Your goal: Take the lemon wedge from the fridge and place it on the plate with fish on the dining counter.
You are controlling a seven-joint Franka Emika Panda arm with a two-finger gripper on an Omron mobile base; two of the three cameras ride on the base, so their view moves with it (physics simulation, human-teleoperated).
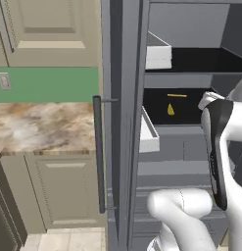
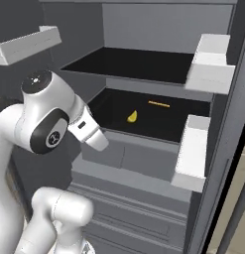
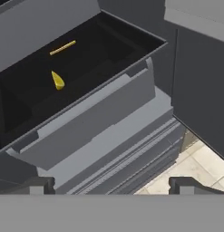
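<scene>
Dark shelves of the open fridge [image 2: 144, 64] hold the lemon wedge [image 2: 132, 116] on the lower shelf, beside a thin yellow stick [image 2: 158, 103]. With fingers apart, the gripper [image 3: 111, 183] should probably enter level and close gently around the wedge.

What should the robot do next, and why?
Probably push the tool forward and down toward the lemon wedge. The fridge stands open, the wedge lies on a dark shelf, and the tool is open, empty and well short of it.
</scene>
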